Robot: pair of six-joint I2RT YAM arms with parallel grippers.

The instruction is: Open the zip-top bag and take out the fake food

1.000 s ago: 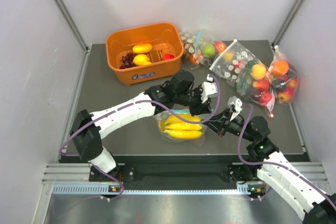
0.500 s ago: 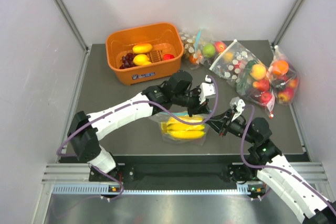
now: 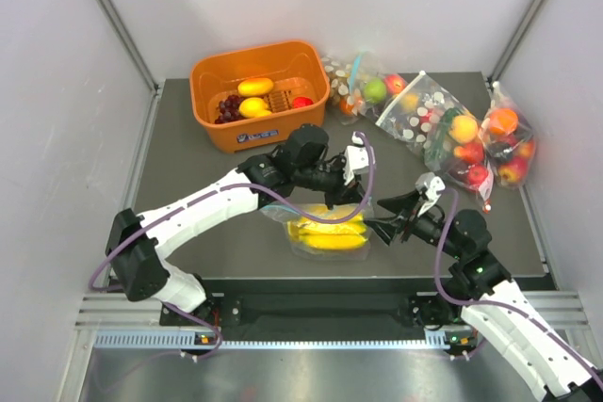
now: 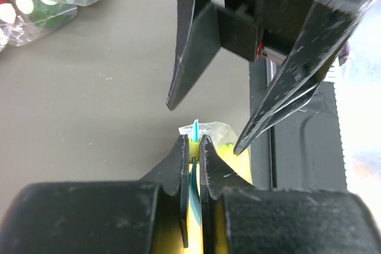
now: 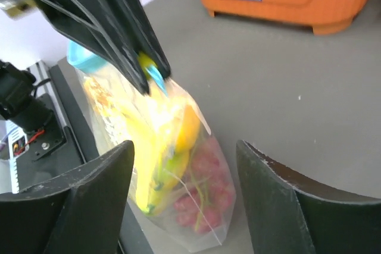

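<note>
The zip-top bag (image 3: 325, 233) hangs near the table's front edge, with yellow bananas (image 3: 328, 234) inside. My left gripper (image 3: 340, 197) is shut on the bag's blue-teal zip strip (image 4: 196, 128), which pokes out between the tips of the left gripper (image 4: 194, 142). My right gripper (image 3: 375, 215) stands open at the bag's right edge. In the right wrist view the bag (image 5: 178, 165) hangs between the wide-apart fingers of the right gripper (image 5: 184, 147). Bananas (image 5: 169, 138) and red-purple grapes (image 5: 205, 197) show through the plastic.
An orange basket (image 3: 256, 129) holding loose fruit stands at the back left. A white-dotted clear bag (image 3: 413, 115) and bags of apples and oranges (image 3: 490, 143) lie along the back right. The table's front edge (image 3: 330, 280) runs just below the bag.
My right gripper has opened and let go of the bag. My left gripper has closed on the zip strip and shifted left, lifting that edge.
</note>
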